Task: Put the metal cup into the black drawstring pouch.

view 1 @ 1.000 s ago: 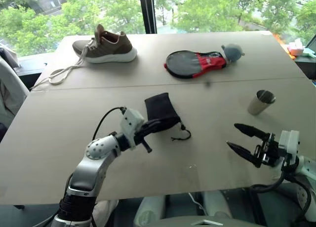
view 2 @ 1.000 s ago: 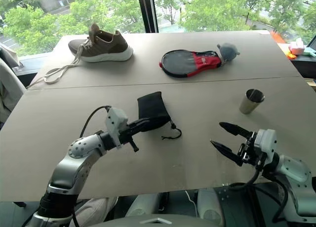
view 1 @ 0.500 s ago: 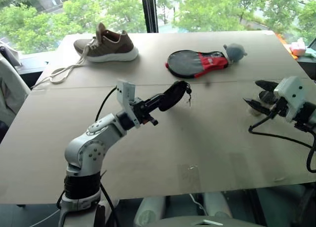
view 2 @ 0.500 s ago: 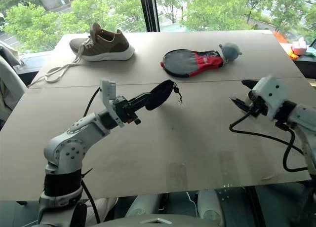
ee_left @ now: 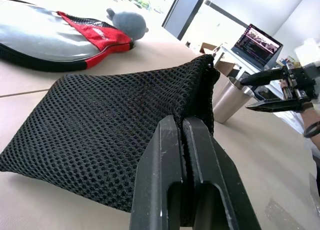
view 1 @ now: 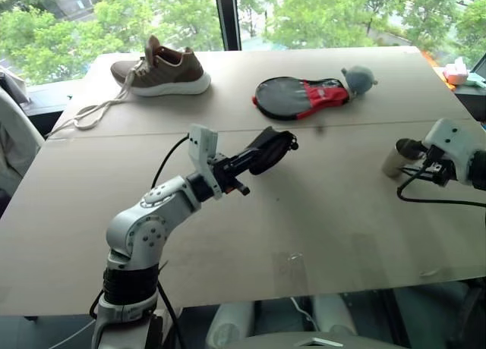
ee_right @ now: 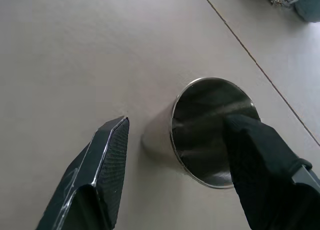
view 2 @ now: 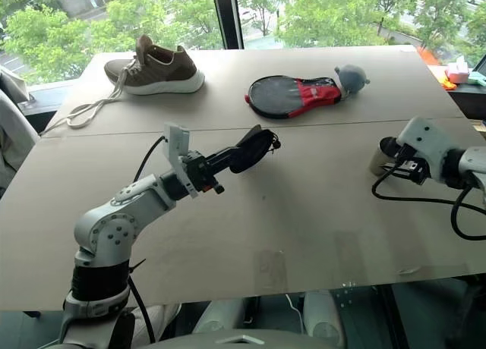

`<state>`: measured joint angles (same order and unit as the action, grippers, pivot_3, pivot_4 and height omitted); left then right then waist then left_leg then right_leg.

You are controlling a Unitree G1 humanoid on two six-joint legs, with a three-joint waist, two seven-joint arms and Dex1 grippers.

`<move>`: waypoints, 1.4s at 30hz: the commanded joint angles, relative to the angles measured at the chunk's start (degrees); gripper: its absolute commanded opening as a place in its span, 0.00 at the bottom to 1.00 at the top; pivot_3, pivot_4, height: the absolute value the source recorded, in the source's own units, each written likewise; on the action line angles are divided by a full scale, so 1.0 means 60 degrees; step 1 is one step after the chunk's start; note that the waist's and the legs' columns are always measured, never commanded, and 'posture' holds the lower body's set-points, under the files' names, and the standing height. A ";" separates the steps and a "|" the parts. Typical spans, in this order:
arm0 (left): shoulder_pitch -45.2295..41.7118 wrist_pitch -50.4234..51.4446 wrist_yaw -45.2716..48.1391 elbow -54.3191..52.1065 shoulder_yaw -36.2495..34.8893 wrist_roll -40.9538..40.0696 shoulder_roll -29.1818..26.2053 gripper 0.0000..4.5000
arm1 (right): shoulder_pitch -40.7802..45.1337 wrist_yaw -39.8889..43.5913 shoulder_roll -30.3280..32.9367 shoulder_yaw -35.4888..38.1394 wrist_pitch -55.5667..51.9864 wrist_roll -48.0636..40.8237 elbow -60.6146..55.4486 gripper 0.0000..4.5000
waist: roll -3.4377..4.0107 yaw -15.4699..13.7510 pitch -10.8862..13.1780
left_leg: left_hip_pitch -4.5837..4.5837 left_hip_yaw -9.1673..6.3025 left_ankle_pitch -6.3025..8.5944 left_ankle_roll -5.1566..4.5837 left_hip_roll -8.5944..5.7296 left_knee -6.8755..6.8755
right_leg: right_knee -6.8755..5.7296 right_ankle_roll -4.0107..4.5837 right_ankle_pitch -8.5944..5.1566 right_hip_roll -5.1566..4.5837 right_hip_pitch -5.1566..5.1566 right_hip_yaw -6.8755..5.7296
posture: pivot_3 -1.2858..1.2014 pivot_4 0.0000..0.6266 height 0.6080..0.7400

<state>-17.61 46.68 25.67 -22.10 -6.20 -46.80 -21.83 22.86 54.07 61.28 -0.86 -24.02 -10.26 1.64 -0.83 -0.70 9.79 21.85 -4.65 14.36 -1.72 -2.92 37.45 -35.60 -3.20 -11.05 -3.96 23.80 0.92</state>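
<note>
head view: my left gripper is pinched tight on the black drawstring pouch, holding it up off the table, on the near side of the paddle cover. The shoe sits way over to the left of that cover.
head view, right side: my right gripper is at the metal cup, which stands upright on the table, near and to the right of the paddle cover.
left wrist view: both my fingers are squeezed together on the pouch's mesh; the paddle cover lies just past it, cup off to the side.
right wrist view: fingers spread wide, one on each side of the cup, one over its rim. Can't tell if they're touching it.
</note>
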 commanded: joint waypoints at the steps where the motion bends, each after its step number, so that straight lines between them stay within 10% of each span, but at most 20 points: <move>1: 0.0111 -0.0420 -0.0068 -0.0460 -0.0050 0.0255 -0.0034 0.01 | 0.0504 0.0222 -0.0038 -0.0430 0.0749 0.0732 0.0691 0.68 | -0.0002 0.0000 0.0001 | 0.0000 -0.0001 -0.0009 0.0016 0.0000 0.0000 | 0.0003 0.0000 0.0000 0.0000 0.0000 0.0000 | 0.52 0.24 0.97; 4: 0.0347 -0.0545 -0.0069 -0.0549 -0.0074 0.0383 -0.0092 0.00 | 0.0558 0.0508 -0.0051 -0.0609 0.0910 0.0938 0.0987 0.62 | -0.0002 -0.0012 0.0001 | 0.0004 -0.0001 -0.0012 0.0020 0.0000 -0.0003 | 0.0013 0.0000 0.0000 0.0000 0.0000 0.0000 | 0.52 0.24 0.97; 11: 0.0561 -0.0666 -0.0021 -0.0593 -0.0140 0.0492 -0.0174 0.00 | 0.0286 0.0798 0.0104 -0.0294 0.0991 0.0906 0.0847 0.00 | -0.0002 -0.0017 0.0001 | 0.0016 -0.0004 -0.0011 0.0019 -0.0001 -0.0002 | 0.0014 0.0000 0.0001 -0.0005 0.0011 -0.0001 | 0.52 0.24 0.97; 18: 0.0268 -0.0573 -0.0139 -0.0308 -0.0123 0.0314 0.0029 0.00 | 0.0374 0.0980 -0.0383 0.0351 0.0824 -0.0103 -0.0633 0.00 | -0.0002 -0.0002 0.0002 | 0.0014 -0.0003 -0.0009 0.0016 -0.0001 -0.0002 | 0.0009 -0.0001 0.0001 -0.0004 0.0012 0.0002 | 0.52 0.24 0.97; 27: -0.0252 -0.0161 -0.0424 -0.0015 -0.0172 0.0075 0.0328 0.00 | 0.1396 -0.0356 -0.3634 0.0008 -0.1629 -0.3262 -0.5027 0.00 | -0.0012 -0.0025 0.0006 | 0.0017 -0.0038 -0.0010 0.0019 0.0001 -0.0001 | -0.0008 0.0000 0.0002 0.0006 0.0013 -0.0019 | 0.52 0.24 0.97; 42: -0.0460 0.0927 -0.0577 -0.0463 -0.0710 -0.1769 0.0374 0.00 | 0.1033 -0.0994 -0.4992 -0.1513 -0.0112 -0.1474 -0.3553 0.00 | -0.0020 0.0012 0.0010 | 0.0012 -0.0041 -0.0014 0.0024 -0.0010 -0.0002 | -0.0018 0.0001 0.0002 0.0003 0.0018 -0.0023 | 0.52 0.24 0.97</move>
<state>-20.06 51.79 21.83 -21.82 -9.54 -54.61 -19.08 29.12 48.73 31.10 -9.80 -27.00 -20.74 -19.71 -0.95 -0.63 9.85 21.92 -4.89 14.27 -1.57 -2.98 37.44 -35.71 -3.19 -11.03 -3.94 23.91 0.79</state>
